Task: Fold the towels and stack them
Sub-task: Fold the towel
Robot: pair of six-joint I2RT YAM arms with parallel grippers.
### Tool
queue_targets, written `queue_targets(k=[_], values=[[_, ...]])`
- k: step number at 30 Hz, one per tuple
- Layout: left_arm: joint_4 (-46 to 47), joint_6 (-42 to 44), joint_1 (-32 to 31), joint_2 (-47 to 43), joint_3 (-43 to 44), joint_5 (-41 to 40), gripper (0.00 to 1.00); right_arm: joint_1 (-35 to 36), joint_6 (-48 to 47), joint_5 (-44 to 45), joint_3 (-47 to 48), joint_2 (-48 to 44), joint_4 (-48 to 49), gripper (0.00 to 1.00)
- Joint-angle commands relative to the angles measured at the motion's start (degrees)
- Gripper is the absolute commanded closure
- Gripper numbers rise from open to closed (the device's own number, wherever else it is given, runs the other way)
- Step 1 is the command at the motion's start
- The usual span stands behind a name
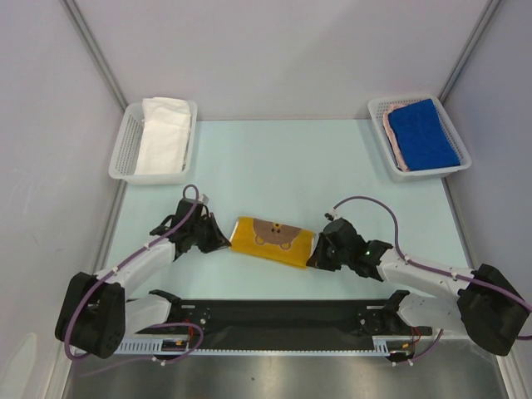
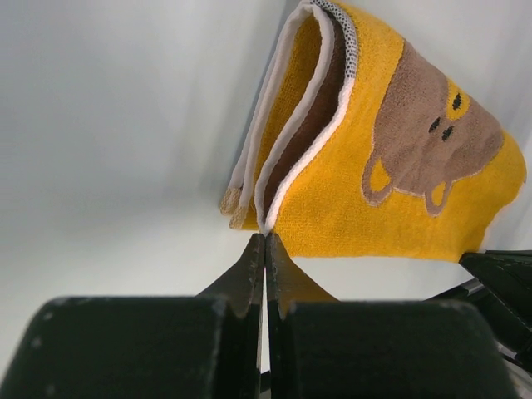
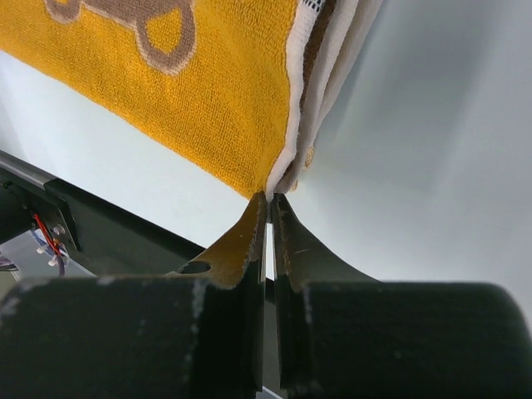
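A yellow-orange towel with a brown bear (image 1: 272, 238) lies folded into a narrow band at the table's middle front. My left gripper (image 1: 226, 242) is at its left end. In the left wrist view the jaws are shut, (image 2: 266, 237) pinching the white hem at the towel's (image 2: 399, 166) near corner, where the folded layers gape. My right gripper (image 1: 315, 257) is at the right end, shut (image 3: 270, 198) on the corner of the same towel (image 3: 208, 91). A plain white towel (image 1: 162, 137) lies in the left basket. A blue towel (image 1: 422, 133) lies on a pinkish one (image 1: 389, 133) in the right basket.
A white mesh basket (image 1: 122, 154) stands at the back left and another (image 1: 453, 125) at the back right. The black base rail (image 1: 283, 316) runs along the near edge. Grey walls close in the table on three sides.
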Motion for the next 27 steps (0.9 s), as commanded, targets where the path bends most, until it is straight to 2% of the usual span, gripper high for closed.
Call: queue_targets(k=[1,14,18,22,25,26,27], values=[[2.53,-0.58,0.04,0.92,-0.78,0.20,1.00,0.57,1.26,0.50,-0.77,0.06,2.05,1.00],[4.73,-0.75,0.04,3.56,-0.78,0.72,1.00,1.97,2.23,0.07,-1.21,1.21,4.52,0.98],[4.47,-0.58,0.13,3.74,-0.43,0.55,0.98,2.15,2.23,0.24,-1.47,1.65,4.87,0.91],[4.29,-0.40,0.04,3.83,0.10,0.29,0.94,2.15,2.32,0.42,-1.91,1.30,4.96,0.80],[3.59,0.30,0.04,3.92,1.24,0.11,0.87,2.15,2.06,0.59,-1.73,0.51,4.43,0.73],[3.50,0.48,0.04,4.00,1.59,-0.15,0.79,2.15,1.97,0.68,-1.47,0.16,4.17,0.71],[2.72,0.65,0.13,4.00,2.64,-0.33,0.76,2.15,1.88,0.77,-1.38,0.07,3.82,0.69]])
